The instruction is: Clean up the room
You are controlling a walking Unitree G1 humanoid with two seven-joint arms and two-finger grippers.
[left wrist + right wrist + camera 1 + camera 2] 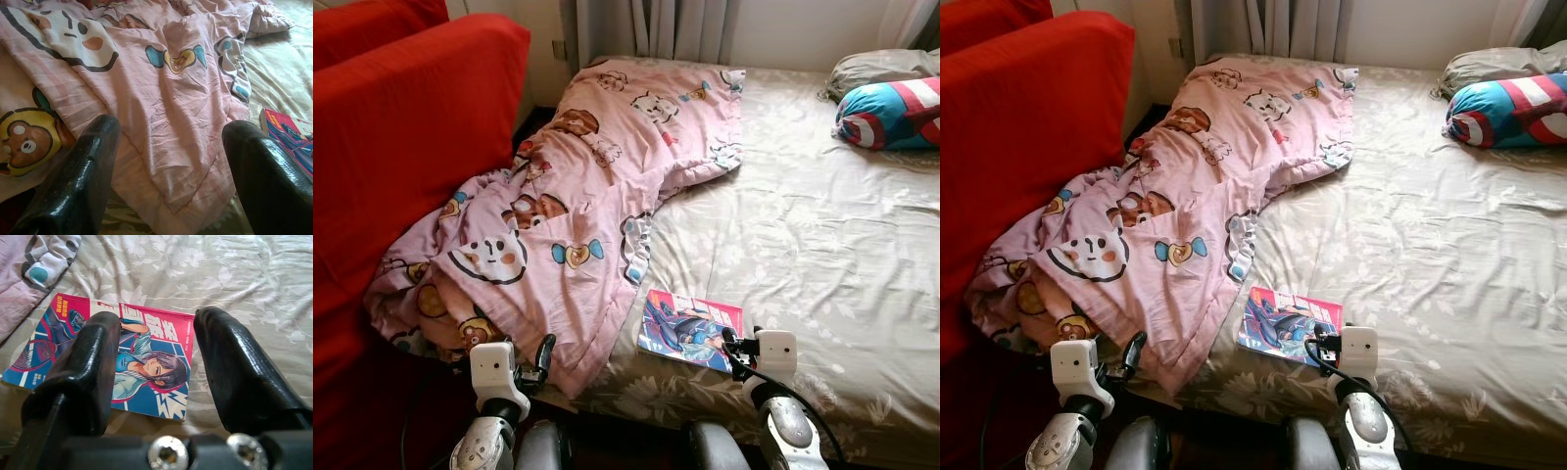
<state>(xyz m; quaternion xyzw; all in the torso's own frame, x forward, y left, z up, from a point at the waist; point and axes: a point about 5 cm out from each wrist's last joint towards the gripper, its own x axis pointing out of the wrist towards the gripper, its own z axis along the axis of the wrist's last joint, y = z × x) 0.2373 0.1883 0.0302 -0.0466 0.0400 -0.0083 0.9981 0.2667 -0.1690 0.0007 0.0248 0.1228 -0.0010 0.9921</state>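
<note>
A: Item 1?
B: Comic book (689,329), glossy cover, blue/pink. Lies flat on the bed (822,245), near its front edge, cover up. Not held by anything.

A: Item 2?
B: Pink cartoon blanket (558,206), rumpled, covers the bed's 9 o'clock half and spills over the front edge by the red sofa (401,127). One hem corner ends just beside the book at its 10 o'clock.

A: Other stock?
B: Striped blue/red pillow (891,113) at far 2 o'clock, grey pillow (881,67) behind it. Both well apart from the book.

A: Grippers?
B: Right gripper (156,367) hovers low over the book, fingers (93,362) spread apart, nothing between them. Wrist view: one finger over the cover, other over the sheet past the book's edge. Left gripper (166,166) also spread wide, empty, aimed at the blanket hem, just off the cloth.

A: Key relation for next move?
B: Book sits at abt 9–10 o'clock from the right gripper, very near; from the left gripper it's off at 2–3 o'clock, farther, w/ blanket hem between. Right arm is the nearer one. Book's long axis runs roughly along the bed's front edge, so crosswise to the right fingers' reach.

A: Judgement?
B: Prob. the book is the pick. It's flat on soft sheet; fingers likely need to straddle an edge or short side. Thin, slick cover – could slip.
</note>
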